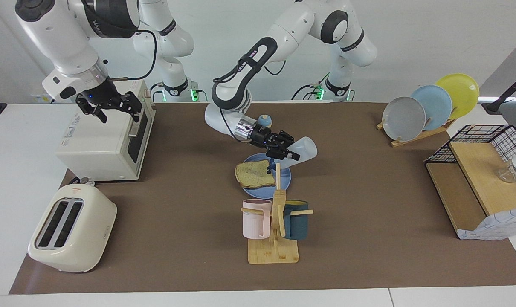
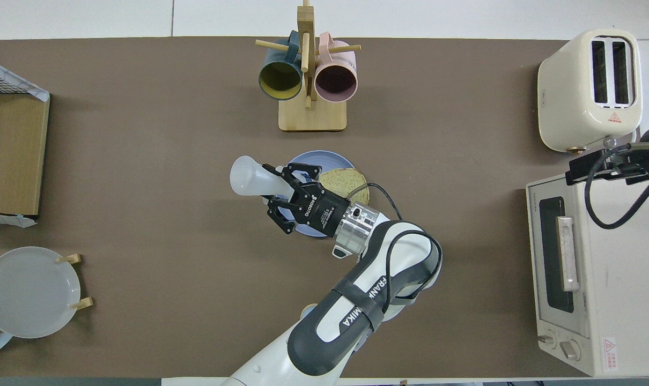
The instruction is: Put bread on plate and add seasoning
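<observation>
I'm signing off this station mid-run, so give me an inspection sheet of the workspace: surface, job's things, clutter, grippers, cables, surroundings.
Surface: brown mat covers the table.
Job's things: bread lies on the plate; bottle is held roughly level, on its side, over the plate.
Clutter: mug rack with two mugs, farther from the robots than the plate; toaster and oven at the right arm's end; plate rack and wire basket at the left arm's end; bell nearer the robots.
Grippers: left gripper shut on bottle; right gripper open, waiting over the oven.
Cables: one along each wrist, off the table.
Surroundings: white wall; nothing else seen.
</observation>
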`<state>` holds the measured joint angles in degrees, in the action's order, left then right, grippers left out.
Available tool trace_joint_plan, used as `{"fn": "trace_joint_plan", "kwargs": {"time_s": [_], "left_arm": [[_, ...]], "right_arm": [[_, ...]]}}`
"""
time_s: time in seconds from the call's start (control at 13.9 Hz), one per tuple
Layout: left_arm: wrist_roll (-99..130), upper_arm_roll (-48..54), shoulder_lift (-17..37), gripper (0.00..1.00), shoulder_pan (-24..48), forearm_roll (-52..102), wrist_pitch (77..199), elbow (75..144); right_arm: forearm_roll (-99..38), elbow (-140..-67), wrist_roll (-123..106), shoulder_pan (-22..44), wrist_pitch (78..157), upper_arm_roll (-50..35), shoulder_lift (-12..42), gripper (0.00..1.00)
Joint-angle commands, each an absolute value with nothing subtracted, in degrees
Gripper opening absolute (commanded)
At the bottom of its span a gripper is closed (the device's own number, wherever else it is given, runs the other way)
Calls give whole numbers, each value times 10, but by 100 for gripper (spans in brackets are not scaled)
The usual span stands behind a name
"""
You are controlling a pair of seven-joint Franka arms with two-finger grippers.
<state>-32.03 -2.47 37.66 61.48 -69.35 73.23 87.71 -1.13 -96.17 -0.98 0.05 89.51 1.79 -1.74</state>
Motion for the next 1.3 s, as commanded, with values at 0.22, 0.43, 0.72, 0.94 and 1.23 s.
{"fn": "trace_joint_plan", "kwargs": {"time_s": [0.22, 0.43, 0.72, 0.94, 1.23], "left_arm": [[-323, -32, 386, 0, 580, -692, 748, 860], [-323, -33, 392, 0, 546, -701, 763, 860], [-317, -32, 354, 0, 536, -658, 771, 862], [-288, -32, 317, 0, 528, -613, 779, 867], [-258, -32, 273, 0, 504, -556, 797, 869]], "right_arm": [[-11, -972, -20, -11, 903, 10, -24, 100], [-11, -972, -20, -11, 903, 10, -24, 100], [-11, -972, -20, -11, 903, 10, -24, 100], [-11, -972, -20, -11, 903, 10, -24, 100], [-11, -972, -20, -11, 903, 10, -24, 100]]}}
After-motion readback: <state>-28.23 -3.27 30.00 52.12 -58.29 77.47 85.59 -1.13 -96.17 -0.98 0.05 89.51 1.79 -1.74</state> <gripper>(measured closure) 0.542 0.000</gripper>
